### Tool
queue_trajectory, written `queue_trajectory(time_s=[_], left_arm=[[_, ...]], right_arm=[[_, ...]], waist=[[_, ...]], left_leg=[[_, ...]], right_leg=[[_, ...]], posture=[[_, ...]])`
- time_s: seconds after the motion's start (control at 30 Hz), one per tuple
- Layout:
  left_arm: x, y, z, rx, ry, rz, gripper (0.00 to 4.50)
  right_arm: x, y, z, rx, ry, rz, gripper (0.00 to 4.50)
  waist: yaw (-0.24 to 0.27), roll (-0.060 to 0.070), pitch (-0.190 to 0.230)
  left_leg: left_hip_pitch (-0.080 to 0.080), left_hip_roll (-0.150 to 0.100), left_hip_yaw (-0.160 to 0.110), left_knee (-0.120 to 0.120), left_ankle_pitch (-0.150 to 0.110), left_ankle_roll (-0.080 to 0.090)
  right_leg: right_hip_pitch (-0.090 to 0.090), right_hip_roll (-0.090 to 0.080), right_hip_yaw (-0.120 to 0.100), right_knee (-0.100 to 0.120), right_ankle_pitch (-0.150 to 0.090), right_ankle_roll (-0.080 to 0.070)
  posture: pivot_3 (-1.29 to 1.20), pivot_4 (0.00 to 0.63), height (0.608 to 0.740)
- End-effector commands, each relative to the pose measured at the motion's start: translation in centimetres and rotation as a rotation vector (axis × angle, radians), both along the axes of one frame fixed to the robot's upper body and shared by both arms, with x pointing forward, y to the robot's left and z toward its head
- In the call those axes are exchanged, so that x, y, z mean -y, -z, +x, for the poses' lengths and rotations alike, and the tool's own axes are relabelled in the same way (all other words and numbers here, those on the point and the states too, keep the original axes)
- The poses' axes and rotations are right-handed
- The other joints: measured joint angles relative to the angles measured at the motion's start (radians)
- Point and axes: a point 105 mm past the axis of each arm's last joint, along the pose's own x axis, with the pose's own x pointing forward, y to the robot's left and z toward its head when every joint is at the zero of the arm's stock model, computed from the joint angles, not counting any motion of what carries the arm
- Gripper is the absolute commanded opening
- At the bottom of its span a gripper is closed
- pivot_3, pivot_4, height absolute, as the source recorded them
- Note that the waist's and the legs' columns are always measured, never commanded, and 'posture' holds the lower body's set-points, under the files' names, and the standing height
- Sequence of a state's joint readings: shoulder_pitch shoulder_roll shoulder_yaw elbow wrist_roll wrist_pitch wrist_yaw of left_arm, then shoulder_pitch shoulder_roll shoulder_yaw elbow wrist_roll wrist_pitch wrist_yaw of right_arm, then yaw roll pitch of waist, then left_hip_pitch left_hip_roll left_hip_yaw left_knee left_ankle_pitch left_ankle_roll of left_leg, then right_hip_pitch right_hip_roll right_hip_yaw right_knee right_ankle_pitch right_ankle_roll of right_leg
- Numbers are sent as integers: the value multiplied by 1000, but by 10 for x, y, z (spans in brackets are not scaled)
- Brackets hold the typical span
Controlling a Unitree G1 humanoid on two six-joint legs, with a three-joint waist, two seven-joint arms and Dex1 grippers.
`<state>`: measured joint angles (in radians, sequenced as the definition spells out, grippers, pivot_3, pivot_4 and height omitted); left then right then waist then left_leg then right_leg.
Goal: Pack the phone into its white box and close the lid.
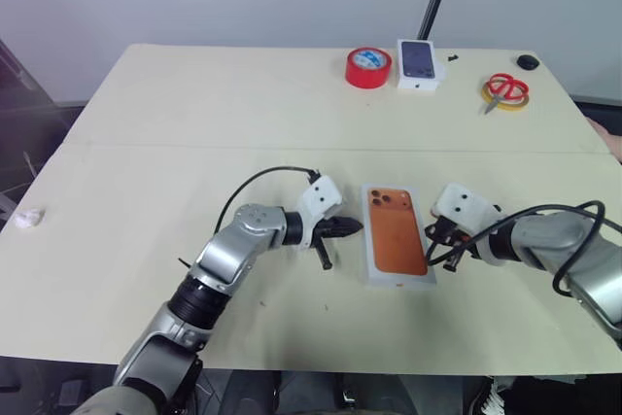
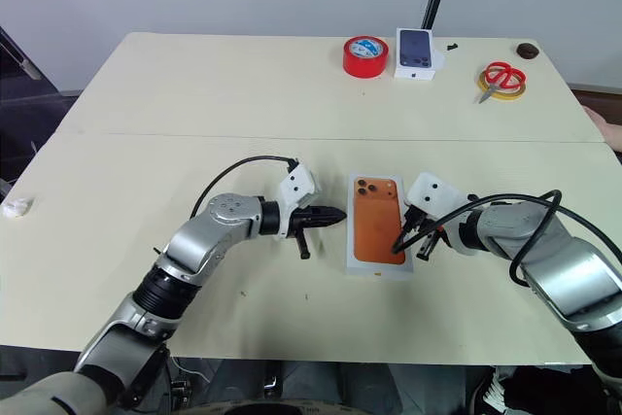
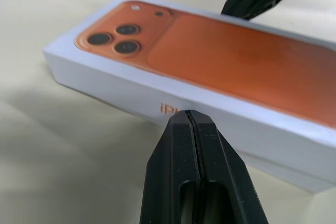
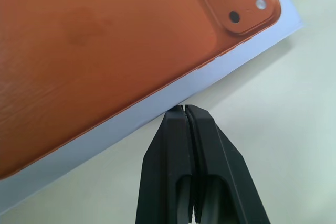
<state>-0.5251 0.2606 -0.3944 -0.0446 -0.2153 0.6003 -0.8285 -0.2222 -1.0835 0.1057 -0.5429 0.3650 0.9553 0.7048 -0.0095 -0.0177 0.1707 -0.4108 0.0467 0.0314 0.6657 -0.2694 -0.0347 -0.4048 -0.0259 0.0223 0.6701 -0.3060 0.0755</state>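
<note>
Our left fingers (image 3: 193, 121) are pressed together, tips just short of the long side wall of the lid (image 1: 397, 236), which shows an orange phone picture on top. Our right fingers (image 4: 182, 113) are likewise together, at the lid's opposite long edge. The closed box lies flat mid-bench (image 1: 194, 123) between both. Far back stand a red tape roll (image 1: 368, 67), a small white box (image 1: 420, 64) and scissors (image 1: 504, 90).

1 closed white box (image 1: 397, 236), 1 small box (image 1: 419, 63), 1 red tape roll (image 1: 368, 67), 1 scissors (image 1: 504, 89).
</note>
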Motion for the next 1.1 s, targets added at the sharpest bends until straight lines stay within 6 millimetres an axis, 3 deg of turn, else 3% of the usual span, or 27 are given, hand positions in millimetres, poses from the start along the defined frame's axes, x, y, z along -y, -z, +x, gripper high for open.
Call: queue_trajectory(time_s=[0.03, 0.2, 0.37, 0.53, 0.77, 0.97, 1.1], left_arm=[[3, -6, -3, 42, 29, -7, 0], [-2, -24, 7, 42, -27, -84, 0], [4, -41, 11, 47, -24, -146, 0], [20, -33, 5, 61, 37, -100, 0], [25, 2, 0, 68, 95, 69, 0], [15, -4, 4, 39, 48, 16, 0], [-2, -11, 13, 51, -28, -15, 0]], right_arm=[[-1, -13, -2, 48, -38, -25, 57], [10, -32, -2, 84, -40, -24, 57], [4, -44, -19, 49, -136, 37, 57], [-10, -33, -40, -27, -224, 88, 57], [-21, -3, -52, -94, -225, 83, 57], [-19, 0, -52, -100, -216, 58, 57], [-15, -1, -47, -75, -204, 53, 57]], waist=[[0, 0, 0], [0, 0, 0], [4, 0, 0], [2, 0, 0], [0, 1, -1], [0, 1, -1], [-2, 1, -1]], left_leg=[[0, 0, 0, 0, 0, 0], [0, 0, 0, 0, 0, 0], [0, 0, 0, 0, 0, 0], [1, -1, -1, 0, 0, 0], [2, -1, -1, 0, 0, 0], [3, -1, -1, 0, 0, 0], [3, -1, -1, 0, 0, 0]], right_leg=[[0, 0, 0, 0, 0, 0], [0, 0, 0, 0, 0, 0], [1, 0, 0, 0, 0, 0], [2, 0, 0, 0, 0, 0], [3, 1, 0, 0, 0, 0], [4, 1, -1, 0, 0, 0], [4, 1, -1, 0, 0, 0]], posture=[[0, 150, 732], [0, 150, 732], [0, 150, 732], [0, 150, 732], [0, 150, 732], [0, 150, 732], [0, 150, 732]])
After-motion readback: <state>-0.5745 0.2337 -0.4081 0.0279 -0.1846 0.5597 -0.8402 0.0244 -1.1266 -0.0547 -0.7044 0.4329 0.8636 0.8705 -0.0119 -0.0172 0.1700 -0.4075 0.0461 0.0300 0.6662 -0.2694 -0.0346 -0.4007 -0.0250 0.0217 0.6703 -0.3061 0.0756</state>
